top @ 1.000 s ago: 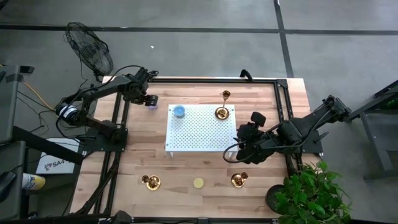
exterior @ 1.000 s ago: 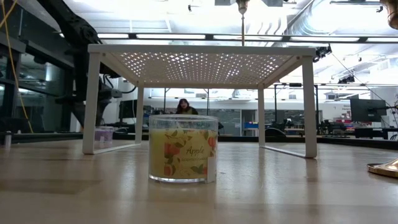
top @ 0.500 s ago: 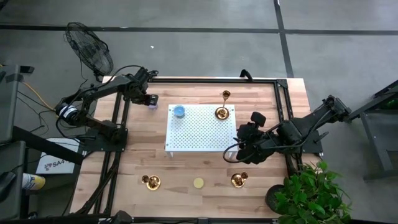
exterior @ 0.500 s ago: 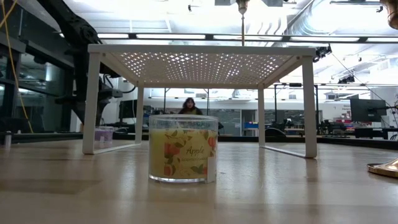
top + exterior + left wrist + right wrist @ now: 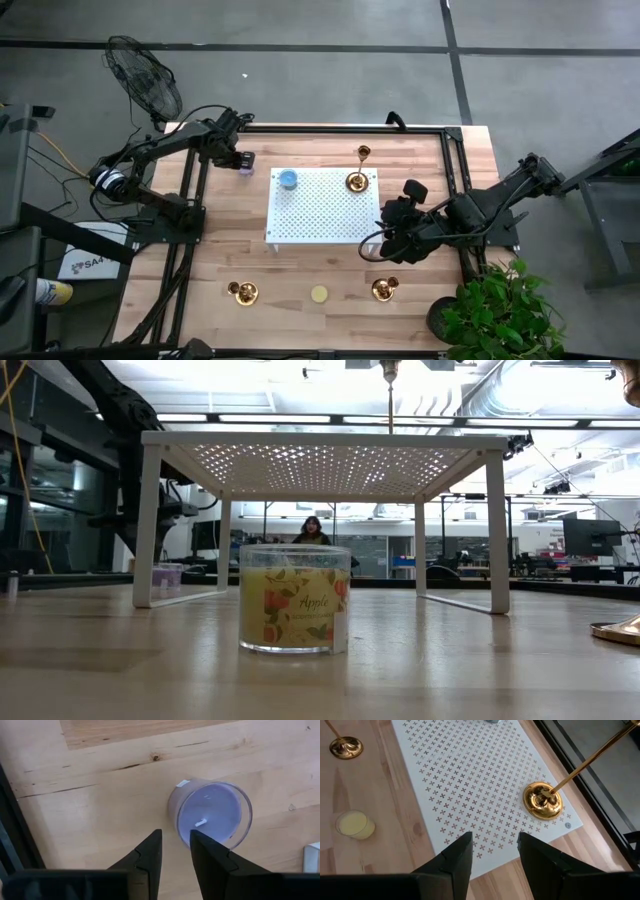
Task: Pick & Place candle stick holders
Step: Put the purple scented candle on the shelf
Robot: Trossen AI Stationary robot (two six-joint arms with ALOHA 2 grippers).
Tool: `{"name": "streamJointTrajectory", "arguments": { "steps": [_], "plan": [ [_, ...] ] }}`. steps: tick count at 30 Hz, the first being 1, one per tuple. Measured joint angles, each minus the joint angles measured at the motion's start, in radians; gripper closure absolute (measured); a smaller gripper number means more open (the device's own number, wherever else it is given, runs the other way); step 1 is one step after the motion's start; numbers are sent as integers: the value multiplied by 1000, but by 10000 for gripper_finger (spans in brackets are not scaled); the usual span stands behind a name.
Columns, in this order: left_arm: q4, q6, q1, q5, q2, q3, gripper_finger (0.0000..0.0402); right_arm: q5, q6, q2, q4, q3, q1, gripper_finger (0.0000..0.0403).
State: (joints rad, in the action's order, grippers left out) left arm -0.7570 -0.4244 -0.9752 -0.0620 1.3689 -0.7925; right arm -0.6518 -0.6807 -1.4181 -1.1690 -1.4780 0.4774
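Observation:
One gold candle stick holder (image 5: 357, 180) stands by its round base on the white perforated shelf (image 5: 320, 215), at its far right corner; it also shows in the right wrist view (image 5: 543, 800). Two more holders stand on the table near the front edge, one left (image 5: 243, 292) and one right (image 5: 385, 289). My right gripper (image 5: 392, 238) is open and empty above the shelf's right edge (image 5: 492, 845). My left gripper (image 5: 238, 160) hovers at the far left, its fingers (image 5: 175, 845) a narrow gap apart, over the edge of a purple candle jar (image 5: 212, 812).
A blue candle (image 5: 287, 179) sits on the shelf's far left corner. A yellow candle jar (image 5: 319, 293) stands on the table between the two front holders, close in the low view (image 5: 295, 598). A fan (image 5: 145, 85) stands off the table, and a plant (image 5: 500, 310) on its front right corner.
Both grippers have stayed in place, but the left one's fingers have closed partway. A person in the room behind the table has walked a little to the right in the low view.

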Motion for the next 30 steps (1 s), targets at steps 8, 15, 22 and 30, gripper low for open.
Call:
{"name": "streamJointTrajectory", "arguments": {
  "steps": [8, 15, 22, 30],
  "plan": [
    [3, -1, 0, -2, 3, 0, 312, 0, 0, 0, 0, 0, 0, 249],
    [14, -10, 0, -19, 15, 1, 312, 2, -1, 0, 0, 0, 0, 249],
    [14, -10, 0, -19, 15, 1, 323, 4, -4, 0, 0, 0, 0, 249],
    [14, -7, 0, -22, 15, 1, 396, 4, -3, 0, 0, 0, 0, 249]
  ]
}}
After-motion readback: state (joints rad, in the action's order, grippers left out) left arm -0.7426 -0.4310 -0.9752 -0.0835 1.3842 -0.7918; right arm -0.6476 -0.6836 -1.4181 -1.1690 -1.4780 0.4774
